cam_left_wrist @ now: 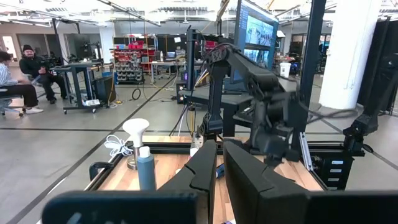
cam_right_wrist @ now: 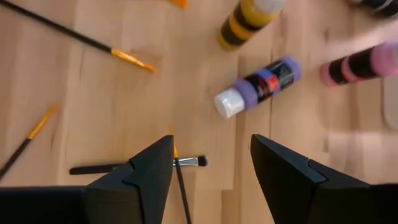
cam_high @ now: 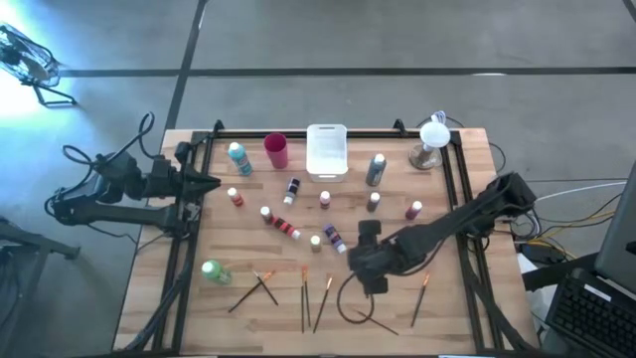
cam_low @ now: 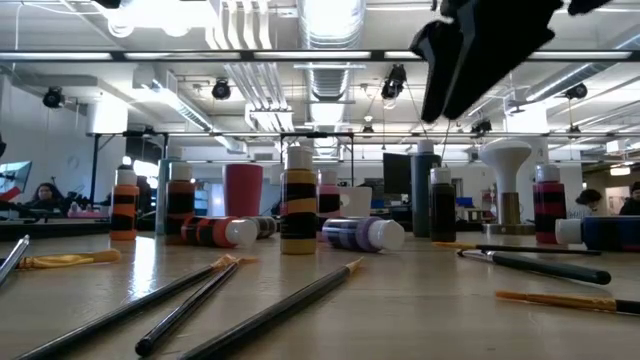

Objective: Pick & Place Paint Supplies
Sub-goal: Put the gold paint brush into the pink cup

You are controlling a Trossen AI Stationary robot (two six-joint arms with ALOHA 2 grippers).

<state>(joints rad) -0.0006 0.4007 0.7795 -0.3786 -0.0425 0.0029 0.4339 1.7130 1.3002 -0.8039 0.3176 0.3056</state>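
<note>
At the frame's left in the high view, our left gripper [cam_high: 212, 182] waited, fingers nearly clenched. Paint bottles stood mid-bench; paintbrushes [cam_high: 316, 298] lay along the lower edge. Right of centre, our right gripper [cam_high: 375, 285] hung released and empty over what seemed a dark brush [cam_right_wrist: 140, 166]; we should have descended squarely astride its handle.

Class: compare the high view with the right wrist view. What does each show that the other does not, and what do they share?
Only the high view shows the magenta cup, whole white tray, green bottle and the waiting left gripper at the table's left edge.

Only the right wrist view shows the right gripper open, hovering over a dark brush.

Both show the lying purple bottle and the wooden table.
</note>
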